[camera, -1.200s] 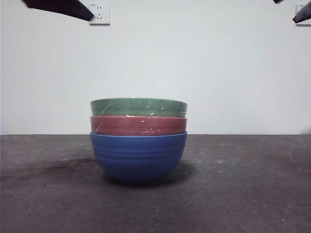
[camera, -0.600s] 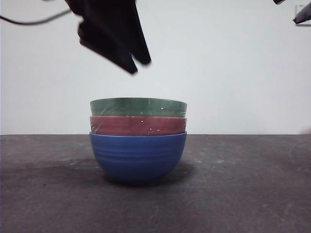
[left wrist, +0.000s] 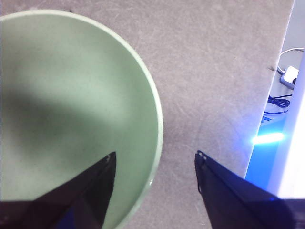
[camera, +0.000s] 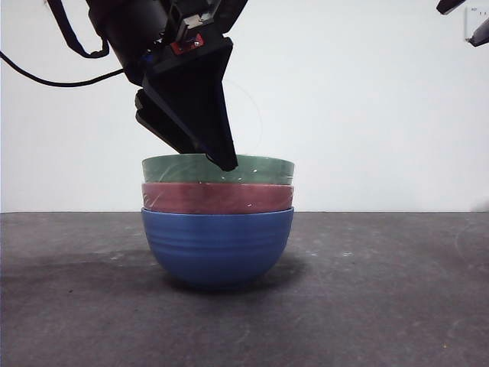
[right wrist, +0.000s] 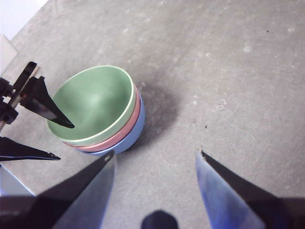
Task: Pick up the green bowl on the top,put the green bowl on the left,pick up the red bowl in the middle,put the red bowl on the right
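Three bowls stand nested in a stack mid-table. The green bowl (camera: 260, 170) is on top, the red bowl (camera: 218, 198) in the middle, and a blue bowl (camera: 218, 245) at the bottom. My left gripper (camera: 214, 157) is open and has come down from the upper left onto the green bowl's rim. In the left wrist view (left wrist: 155, 154) one jaw is inside the green bowl (left wrist: 71, 95) and the other outside it, with the rim between them. My right gripper (right wrist: 156, 153) is open and empty, high above the table to one side of the stack (right wrist: 95, 102).
The dark grey table (camera: 382, 290) stretches to both sides of the stack. In the left wrist view the table's edge (left wrist: 279, 71) runs close by, with cables and a blue light beyond it. The right gripper's fingertips (camera: 481, 32) show at the front view's top right corner.
The left arm has come down from the top left corner to the green bowl's rim. The bowls and the right arm have not moved.
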Robot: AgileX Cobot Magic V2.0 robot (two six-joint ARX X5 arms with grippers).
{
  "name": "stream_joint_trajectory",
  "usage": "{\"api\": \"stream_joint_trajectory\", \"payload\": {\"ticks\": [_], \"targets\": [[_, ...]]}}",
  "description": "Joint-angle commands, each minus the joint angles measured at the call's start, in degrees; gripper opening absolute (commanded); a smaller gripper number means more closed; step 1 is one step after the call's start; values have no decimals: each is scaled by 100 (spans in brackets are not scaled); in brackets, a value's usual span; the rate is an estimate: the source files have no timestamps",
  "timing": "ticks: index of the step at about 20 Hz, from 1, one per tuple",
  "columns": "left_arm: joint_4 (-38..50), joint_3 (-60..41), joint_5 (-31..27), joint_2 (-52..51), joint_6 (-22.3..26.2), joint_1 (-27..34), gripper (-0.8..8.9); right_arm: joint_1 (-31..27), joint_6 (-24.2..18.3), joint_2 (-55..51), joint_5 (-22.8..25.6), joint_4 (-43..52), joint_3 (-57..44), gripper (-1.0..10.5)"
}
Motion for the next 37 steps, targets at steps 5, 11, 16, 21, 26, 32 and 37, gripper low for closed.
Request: {"api": "stream_joint_trajectory", "payload": {"ticks": [5, 11, 16, 21, 26, 32, 37], "targets": [[-42, -13, -4, 37, 339, -22, -10, 15, -4, 11, -4, -22, 17, 280], [87, 195, -9, 35, 345, -22, -9, 15, -4, 11, -2, -22, 17, 280], [-1307, 1510, -24, 7, 264, -20, -9, 15, -4, 11, 2, -22, 20, 280], [-2210, 2157, -1213, -706, -428, 39, -9, 15, -4, 11, 11, -31, 20, 279], [-1864, 1064, -1963, -1690, -1145, 409, -9, 15, -4, 11, 13, -52, 17, 279], [-326, -955, -2216, -1926, -1679, 490, -9, 15, -4, 11, 13, -52, 17, 279], [330, -1598, -2131, -1495, -1679, 459, -9, 15, -2, 11, 13, -52, 17, 279]]}}
